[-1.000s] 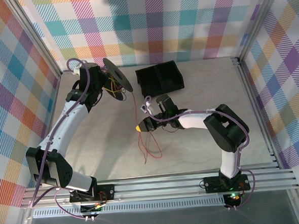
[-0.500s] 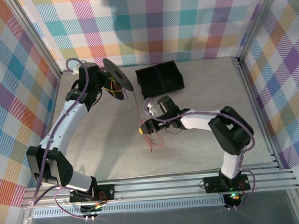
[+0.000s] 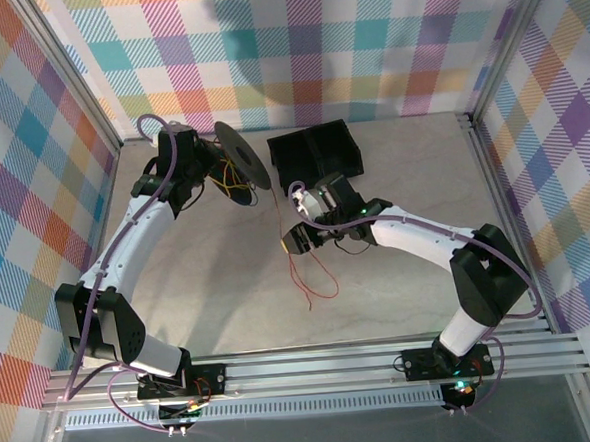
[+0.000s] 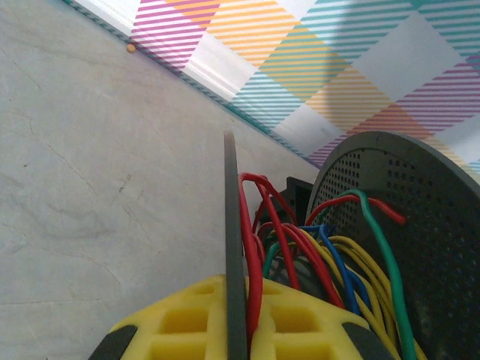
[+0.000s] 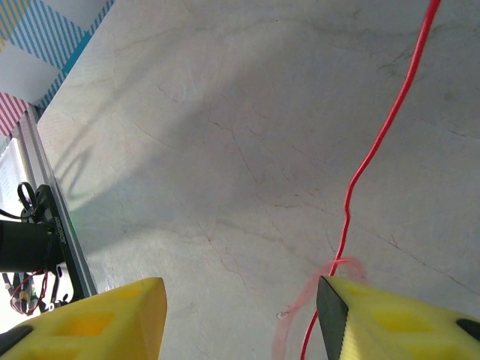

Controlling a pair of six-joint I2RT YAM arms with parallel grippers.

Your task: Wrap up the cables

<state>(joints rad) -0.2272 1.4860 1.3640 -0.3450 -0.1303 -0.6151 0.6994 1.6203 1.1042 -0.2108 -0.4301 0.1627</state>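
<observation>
Step in hand: we are between winding passes; the red cable (image 3: 303, 271) lies free of both grippers.
Left gripper (image 4: 234, 300): clamped tight on the thin flange of the spool (image 3: 241, 156), near the table's (image 3: 408, 274) far-left corner.
Right gripper (image 5: 240, 307): jaws apart, empty, over mid-table.
Cables (image 4: 337, 255): mostly wound on the spool; the red one trails down to a loose loop at mid-table.
Next move: in our judgement, pinch the red strand beside the open jaws and lead it round the spool.

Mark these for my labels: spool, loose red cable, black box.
spool (image 3: 242, 163): top view, disc face.
loose red cable (image 5: 346, 214): right wrist view, mid strand.
black box (image 3: 316, 152): top view, top face.
</observation>
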